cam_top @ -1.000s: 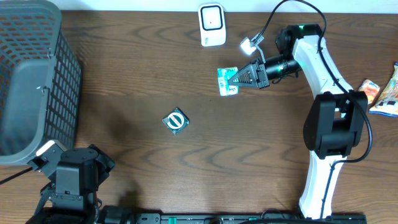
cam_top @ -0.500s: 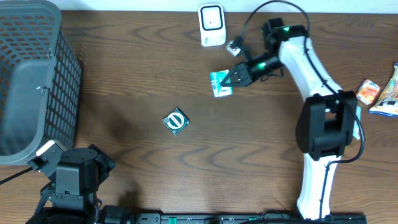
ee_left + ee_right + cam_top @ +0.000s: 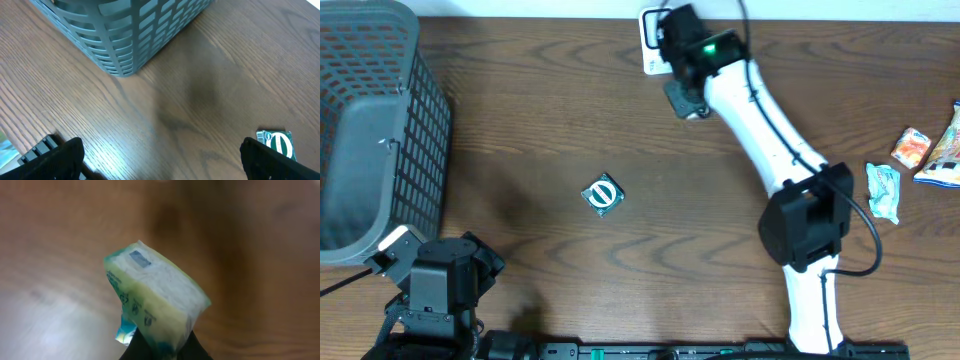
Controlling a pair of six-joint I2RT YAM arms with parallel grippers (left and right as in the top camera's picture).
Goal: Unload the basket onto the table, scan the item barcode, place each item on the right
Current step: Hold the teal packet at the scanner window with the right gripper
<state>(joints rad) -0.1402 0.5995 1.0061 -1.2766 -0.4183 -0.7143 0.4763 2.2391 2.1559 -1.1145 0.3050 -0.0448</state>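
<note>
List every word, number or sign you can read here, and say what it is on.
Nothing reads clearly.
held packet: small dark symbols on its side, too blurred to read.
green round item: white stripe pattern, any lettering too small.
snack packets at the right edge: print too small.

Around the small packet (image 3: 602,194) the bare tabletop (image 3: 540,110) lies open on every side. Far to its left the basket (image 3: 370,130) walls off that edge, and below-left of it sits the folded left arm (image 3: 435,285). Up and to its right the right arm (image 3: 760,110) slants as a long bar to the scanner (image 3: 649,55), a pouch (image 3: 155,305) pinched at its tip, blocking any straight pass. Far right, beyond that arm, loose snack packs (image 3: 912,150) crowd the edge.
</note>
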